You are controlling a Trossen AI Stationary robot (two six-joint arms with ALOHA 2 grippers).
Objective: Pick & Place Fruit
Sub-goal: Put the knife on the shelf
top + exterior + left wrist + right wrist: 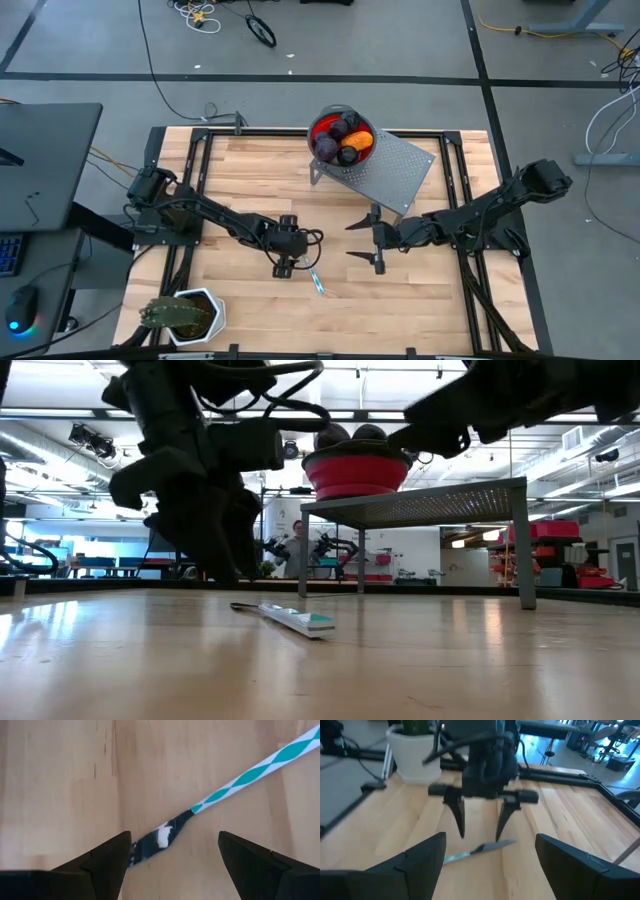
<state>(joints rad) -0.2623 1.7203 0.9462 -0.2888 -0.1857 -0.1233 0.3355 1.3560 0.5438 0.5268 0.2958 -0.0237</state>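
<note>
Pale butcher-block planks form your table [250, 160], framed by black rails. Rounded toy fruit [343, 139], dark purple and orange, sits heaped in a red bowl [322, 127] on a perforated grey metal stand [395, 170] at the far edge. Your left gripper [291, 266] hangs with fingers apart directly over the thin silver-and-teal knife [316, 282], its dark blade lying between the tips. Your right gripper [361, 240], jaws spread wide and empty, faces it across open planks. A spiky green plant in a white pot [185, 316] stands at the near left corner.
</note>
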